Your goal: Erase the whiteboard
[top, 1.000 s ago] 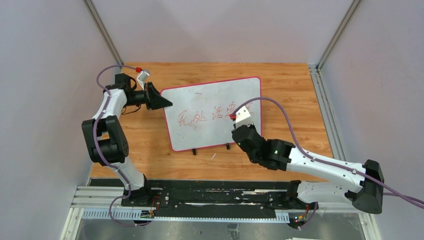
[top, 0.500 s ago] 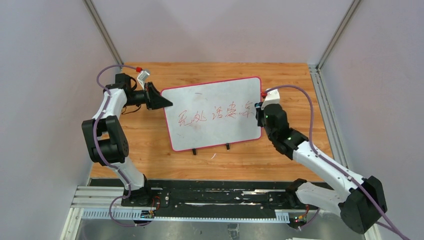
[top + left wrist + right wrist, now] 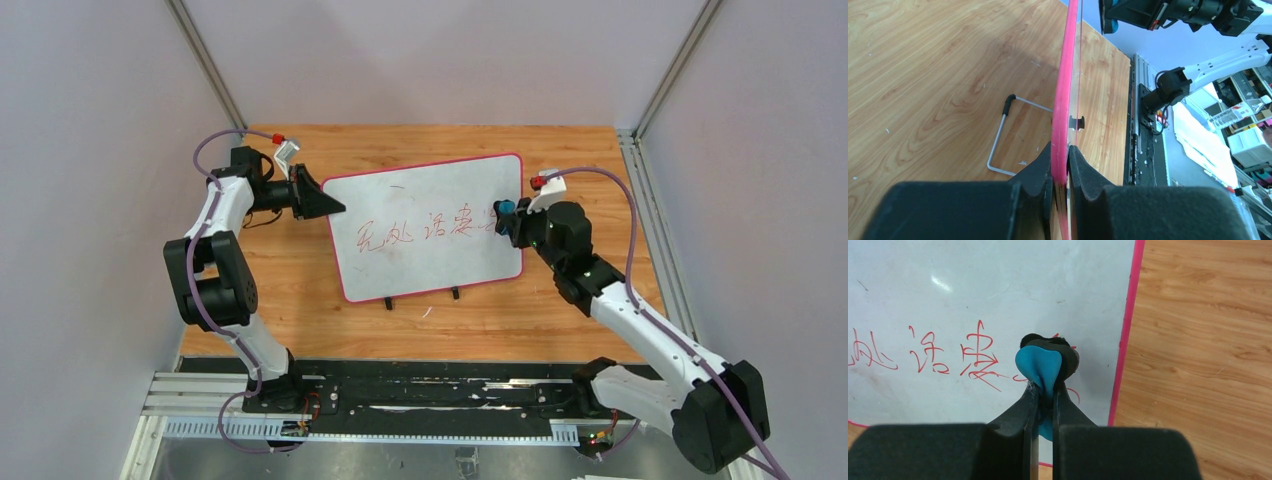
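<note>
You see the whiteboard (image 3: 420, 200) at the middle of the wooden tabletop (image 3: 300, 300), with a row of red handwriting (image 3: 400, 232) across its centre. Your left fingers (image 3: 1047, 159) are pinched narrow on the board's pink left edge. Your right fingers (image 3: 1062, 405) are clamped tight on a small blue eraser (image 3: 1040, 365). It is held over the right end of the writing, near the board's right edge. You cannot tell whether it touches the surface.
</note>
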Robot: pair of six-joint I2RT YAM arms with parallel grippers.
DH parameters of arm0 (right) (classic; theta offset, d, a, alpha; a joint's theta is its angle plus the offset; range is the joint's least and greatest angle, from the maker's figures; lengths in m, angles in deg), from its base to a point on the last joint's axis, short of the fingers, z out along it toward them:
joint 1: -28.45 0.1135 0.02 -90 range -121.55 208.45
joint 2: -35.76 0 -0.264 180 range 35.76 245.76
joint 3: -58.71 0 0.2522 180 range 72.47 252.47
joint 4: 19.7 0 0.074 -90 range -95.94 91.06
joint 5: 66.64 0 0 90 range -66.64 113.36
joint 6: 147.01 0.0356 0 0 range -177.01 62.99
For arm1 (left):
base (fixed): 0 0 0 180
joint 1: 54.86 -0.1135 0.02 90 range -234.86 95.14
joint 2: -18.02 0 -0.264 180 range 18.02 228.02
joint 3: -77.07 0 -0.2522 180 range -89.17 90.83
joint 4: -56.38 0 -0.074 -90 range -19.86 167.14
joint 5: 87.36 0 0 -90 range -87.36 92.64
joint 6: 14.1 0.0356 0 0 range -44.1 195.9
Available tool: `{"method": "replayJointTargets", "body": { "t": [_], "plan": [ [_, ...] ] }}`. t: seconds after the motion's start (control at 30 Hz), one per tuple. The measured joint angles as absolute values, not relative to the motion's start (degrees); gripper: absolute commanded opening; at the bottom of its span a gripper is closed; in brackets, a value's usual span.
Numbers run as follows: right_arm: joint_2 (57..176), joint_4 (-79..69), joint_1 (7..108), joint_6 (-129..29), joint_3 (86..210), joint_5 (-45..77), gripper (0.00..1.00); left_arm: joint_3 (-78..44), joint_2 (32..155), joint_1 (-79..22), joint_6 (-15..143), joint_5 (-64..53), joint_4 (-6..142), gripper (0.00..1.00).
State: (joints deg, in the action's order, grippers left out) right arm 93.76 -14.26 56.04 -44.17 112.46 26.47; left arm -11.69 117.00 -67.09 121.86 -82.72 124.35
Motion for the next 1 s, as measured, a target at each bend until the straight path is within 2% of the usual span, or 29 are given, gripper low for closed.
{"method": "replayJointTargets", "body": {
  "t": [0.5, 0.87, 1.0],
  "plan": [
    [101.4, -16.8, 56.9, -42.5, 111.4, 29.0, 0.01, -11.7, 117.1, -67.1, 121.9, -82.7, 124.4, 0.0],
    [110.2, -16.9, 68.7, -46.1, 119.3, 36.3, 0.01, -11.5, 117.3, -67.1, 122.2, -82.7, 124.8, 0.0],
    [111.2, -16.8, 69.4, -47.4, 120.2, 39.2, 0.01, -10.8, 117.5, -67.0, 123.5, -82.5, 126.6, 0.0]
  ]
}}
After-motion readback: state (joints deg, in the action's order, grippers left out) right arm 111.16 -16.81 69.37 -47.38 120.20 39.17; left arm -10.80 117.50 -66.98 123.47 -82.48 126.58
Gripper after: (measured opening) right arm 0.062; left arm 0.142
